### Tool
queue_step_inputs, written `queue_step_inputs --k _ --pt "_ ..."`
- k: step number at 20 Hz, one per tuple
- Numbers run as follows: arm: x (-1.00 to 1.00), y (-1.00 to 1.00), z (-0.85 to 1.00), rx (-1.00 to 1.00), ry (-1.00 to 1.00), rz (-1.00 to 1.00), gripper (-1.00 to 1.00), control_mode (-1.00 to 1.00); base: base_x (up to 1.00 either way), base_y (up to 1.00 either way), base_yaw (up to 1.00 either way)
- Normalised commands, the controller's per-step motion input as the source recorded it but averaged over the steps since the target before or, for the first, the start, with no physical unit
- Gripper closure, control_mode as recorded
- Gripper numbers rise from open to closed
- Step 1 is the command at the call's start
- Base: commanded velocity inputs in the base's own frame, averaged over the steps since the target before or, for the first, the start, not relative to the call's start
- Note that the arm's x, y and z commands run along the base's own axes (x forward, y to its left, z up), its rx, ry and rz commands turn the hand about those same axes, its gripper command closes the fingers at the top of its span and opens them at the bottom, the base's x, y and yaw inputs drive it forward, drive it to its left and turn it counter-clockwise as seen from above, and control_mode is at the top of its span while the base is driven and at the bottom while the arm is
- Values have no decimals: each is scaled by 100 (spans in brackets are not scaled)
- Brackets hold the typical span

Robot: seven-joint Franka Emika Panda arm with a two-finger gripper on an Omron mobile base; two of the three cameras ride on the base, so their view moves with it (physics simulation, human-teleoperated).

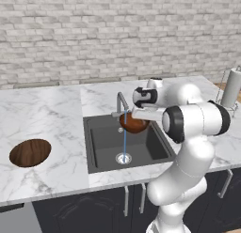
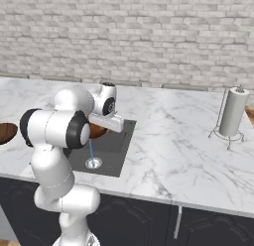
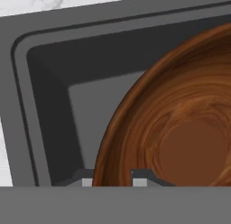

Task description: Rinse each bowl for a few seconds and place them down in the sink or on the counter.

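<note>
Clamping one bowl's [image 1: 134, 124] rim, the jaws hold it over the sink [image 1: 101, 147], beside the water stream [image 1: 124, 140].

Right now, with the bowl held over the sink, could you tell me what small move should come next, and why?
Probably nudge the held bowl left into the stream: the hand grips its rim over the sink, but the water seems to fall past its edge to the drain.

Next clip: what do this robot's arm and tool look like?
A glossy white arm of rounded, bulbous segments with black bands at the joints. Its tool ends in two small dark fingertips with light grey pads. No cables are visible.
</note>
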Motion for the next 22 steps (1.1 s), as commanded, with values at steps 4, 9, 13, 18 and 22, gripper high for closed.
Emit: queue_step_inputs --k 4,9,13,18,22 --pt "21 13 -9 8 -4 0 100 -100 0 0 0" --pt "5 -5 -4 6 -2 1 100 -100 0 0 0" --pt "-9 -28 0 9 0 1 100 -100 0 0 0" --pt "-26 -36 0 11 0 0 100 -100 0 0 0" --pt "-27 -33 2 6 -1 0 100 -100 0 0 0"
